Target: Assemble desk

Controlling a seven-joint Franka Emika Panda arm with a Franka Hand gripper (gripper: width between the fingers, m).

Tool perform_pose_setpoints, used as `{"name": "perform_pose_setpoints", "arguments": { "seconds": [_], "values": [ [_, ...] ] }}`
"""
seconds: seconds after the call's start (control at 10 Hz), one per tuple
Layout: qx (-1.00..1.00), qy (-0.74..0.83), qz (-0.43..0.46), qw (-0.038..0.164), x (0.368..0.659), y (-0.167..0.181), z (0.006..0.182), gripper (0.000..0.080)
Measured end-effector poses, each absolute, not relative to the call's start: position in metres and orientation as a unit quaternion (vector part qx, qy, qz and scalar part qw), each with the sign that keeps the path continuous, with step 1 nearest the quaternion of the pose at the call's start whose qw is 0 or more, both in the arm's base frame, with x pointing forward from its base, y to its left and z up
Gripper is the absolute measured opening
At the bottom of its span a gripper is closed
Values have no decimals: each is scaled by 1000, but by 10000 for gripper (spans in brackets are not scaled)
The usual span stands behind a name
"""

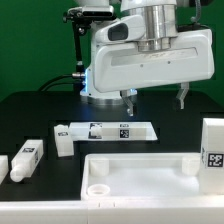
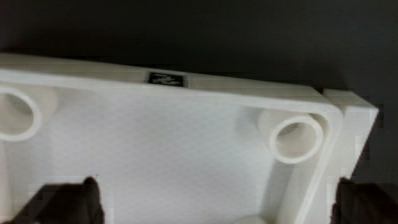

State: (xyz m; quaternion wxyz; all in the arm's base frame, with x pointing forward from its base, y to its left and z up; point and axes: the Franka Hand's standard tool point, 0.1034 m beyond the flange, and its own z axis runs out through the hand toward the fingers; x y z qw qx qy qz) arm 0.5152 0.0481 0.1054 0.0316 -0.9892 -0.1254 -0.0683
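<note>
Hovering over the tabletop (image 1: 140, 185), the gripper (image 1: 155, 97) has its fingers (image 2: 68, 205) spread apart.
Three round sockets (image 2: 299, 135) show in the tabletop; the marker board (image 1: 110, 130) lies just beyond it.

The tabletop (image 1: 150, 188) stops short of the exterior view's lower border — its near edge meets a white bar. Beside its edge on the exterior view's right, a tagged leg (image 1: 212, 150) is cropped. In the wrist view the fingertips (image 2: 63, 205) blur dark — one corner socket (image 2: 15, 112) is cut off.
</note>
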Motion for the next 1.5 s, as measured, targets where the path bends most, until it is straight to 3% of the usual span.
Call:
{"name": "perform_pose_setpoints", "arguments": {
  "seconds": [0.3, 0.7, 0.8, 1.0, 1.2, 1.5],
  "values": [
    [-934, -346, -90, -20, 477, 24, 92, 649],
    [-881, -464, -79, -45, 473, 17, 89, 649],
    [-872, -482, -72, -46, 471, 18, 87, 649],
    [-852, -523, -1, -27, 453, 42, 73, 649],
    [-822, -568, 24, -30, 441, 61, 62, 649],
    [-814, -579, 26, -29, 441, 59, 62, 649]
  ]
}}
